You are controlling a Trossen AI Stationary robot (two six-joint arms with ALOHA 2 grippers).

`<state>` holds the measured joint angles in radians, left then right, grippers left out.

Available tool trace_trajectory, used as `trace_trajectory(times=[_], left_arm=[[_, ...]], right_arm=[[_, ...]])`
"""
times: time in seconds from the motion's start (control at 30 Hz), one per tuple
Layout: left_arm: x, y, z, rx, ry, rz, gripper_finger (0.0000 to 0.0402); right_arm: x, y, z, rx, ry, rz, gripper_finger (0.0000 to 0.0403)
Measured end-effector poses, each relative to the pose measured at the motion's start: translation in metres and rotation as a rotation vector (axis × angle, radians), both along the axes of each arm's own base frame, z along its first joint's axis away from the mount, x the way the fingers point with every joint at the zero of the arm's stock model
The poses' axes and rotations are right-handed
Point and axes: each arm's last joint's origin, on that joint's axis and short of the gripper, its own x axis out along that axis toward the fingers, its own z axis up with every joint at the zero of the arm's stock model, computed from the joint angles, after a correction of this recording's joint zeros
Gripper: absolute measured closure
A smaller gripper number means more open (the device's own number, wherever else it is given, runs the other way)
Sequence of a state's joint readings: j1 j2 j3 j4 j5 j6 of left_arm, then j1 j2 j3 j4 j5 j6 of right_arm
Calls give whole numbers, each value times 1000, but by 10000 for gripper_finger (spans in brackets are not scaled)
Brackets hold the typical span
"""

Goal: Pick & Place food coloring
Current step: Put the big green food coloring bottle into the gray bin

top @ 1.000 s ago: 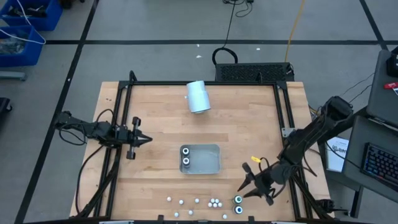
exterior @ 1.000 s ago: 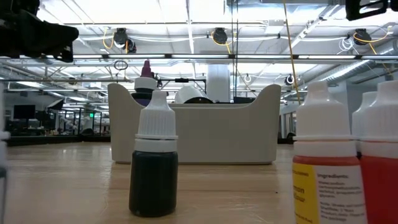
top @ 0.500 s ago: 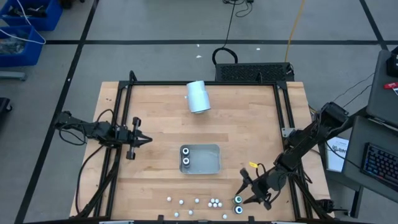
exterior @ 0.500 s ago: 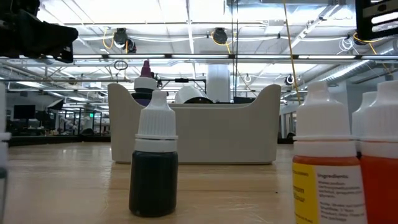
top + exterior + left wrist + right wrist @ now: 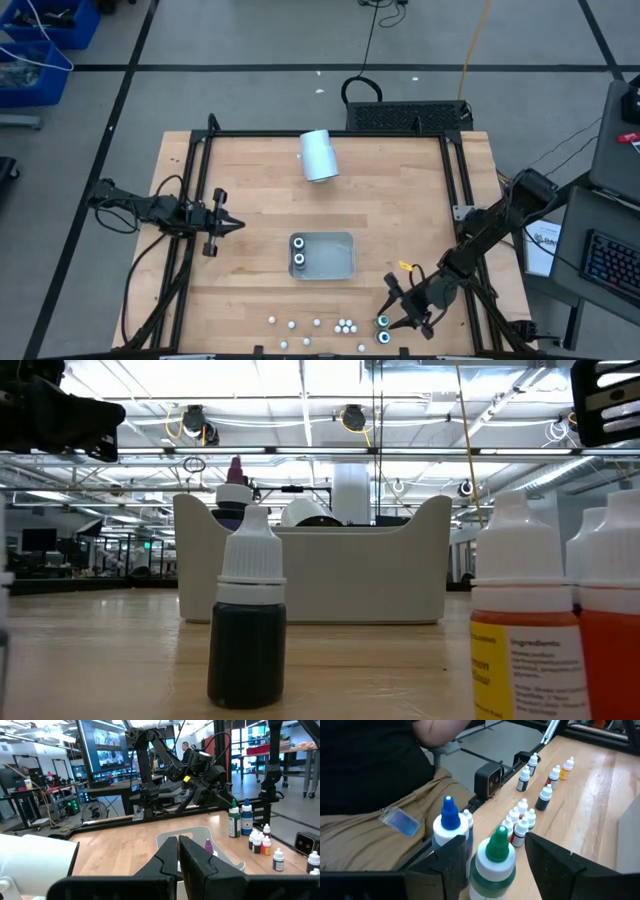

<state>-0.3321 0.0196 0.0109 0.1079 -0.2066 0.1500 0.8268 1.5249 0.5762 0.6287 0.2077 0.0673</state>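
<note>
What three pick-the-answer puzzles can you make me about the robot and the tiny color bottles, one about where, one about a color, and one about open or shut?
1. Where is the right gripper?
A. Over the pale cylinder
B. At the near edge, by the two big bottles
C. Inside the grey tray

2. What color is the tip of the big bottle between the right gripper's fingers?
A. Green
B. Yellow
C. Pink

3. How are the left gripper's fingers?
A. Wide apart
B. Holding a bottle
C. Shut together with nothing in them

Answers:
1 B: the high view shows it beside the two big bottles at the table's near edge.
2 A: the right wrist view shows the green-tipped bottle between the fingers, with a blue-tipped bottle next to it.
3 C: the left wrist view shows both fingers pressed together, empty.
</note>
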Motion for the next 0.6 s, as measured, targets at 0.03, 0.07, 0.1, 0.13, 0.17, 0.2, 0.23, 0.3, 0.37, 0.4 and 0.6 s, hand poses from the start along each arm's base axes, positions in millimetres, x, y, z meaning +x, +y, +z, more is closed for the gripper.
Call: trace_trajectory(times=[0.03,0.07,0.1,0.13,0.17,0.2,0.23,0.3,0.37,0.4,0.6], left_arm=[[0,0,0,0,0,0,378],[0,0,0,0,0,0,378],[0,0,0,-1,0,0,378],[0,0,0,-2,0,0,378],[0,0,0,-2,0,-1,378],[0,0,0,-2,0,-3,378],[0,0,0,-2,0,-5,378],[0,0,0,-2,0,-5,378],[0,0,0,-2,0,-5,378],[0,0,0,-2,0,-5,378],[0,0,0,-1,0,-5,378]], right_arm=[[0,0,-2,-2,6,-1,213],[0,0,-3,-6,11,-2,212],[0,0,-4,-7,18,-4,212],[1,1,-5,-4,24,-7,211],[1,1,-6,2,28,-10,211],[1,1,-7,4,28,-11,211],[1,1,-7,2,29,-11,212],[1,1,-6,7,25,-11,216],[1,1,-6,7,25,-10,221],[1,1,-6,7,25,-10,224],[1,1,-6,18,33,-13,239]])
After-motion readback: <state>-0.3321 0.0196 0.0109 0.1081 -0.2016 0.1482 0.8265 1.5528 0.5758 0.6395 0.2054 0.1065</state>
